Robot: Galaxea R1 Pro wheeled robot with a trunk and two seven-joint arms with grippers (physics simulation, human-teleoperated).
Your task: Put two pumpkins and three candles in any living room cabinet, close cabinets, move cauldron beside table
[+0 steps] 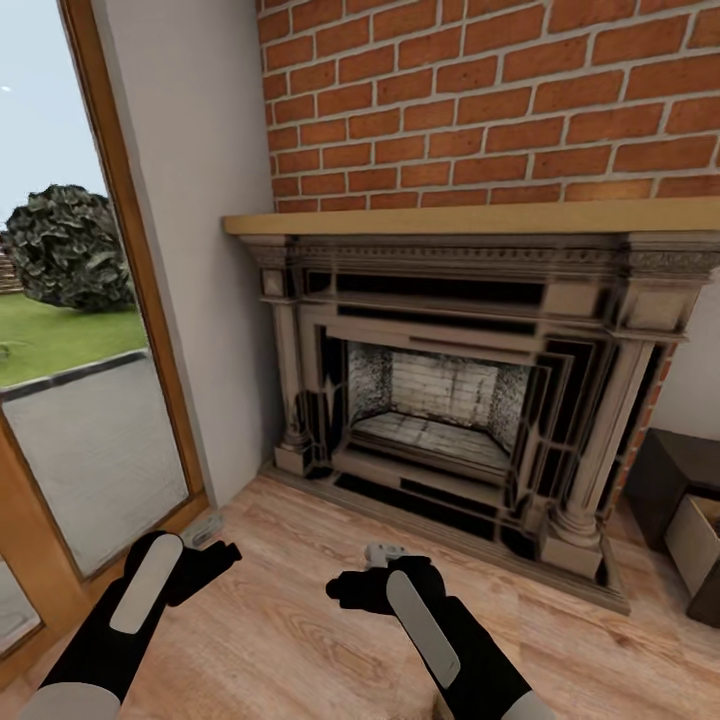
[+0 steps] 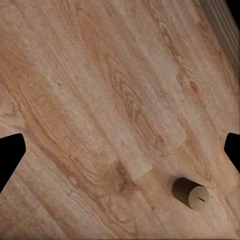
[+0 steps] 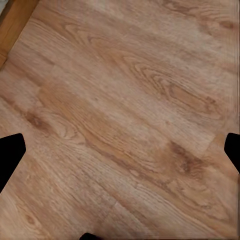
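Both arms hang low over the wood floor before the fireplace. The left gripper and right gripper have jaws wide apart, holding nothing. The cabinet, maybe with a drawer open, sits right of the fireplace.

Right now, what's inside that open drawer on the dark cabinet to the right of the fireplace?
The cabinet has one drawer pulled out at the head view's right edge. Its pale inside wall shows, with nothing visible against it. The picture's edge cuts off the rest, so its contents cannot be judged.
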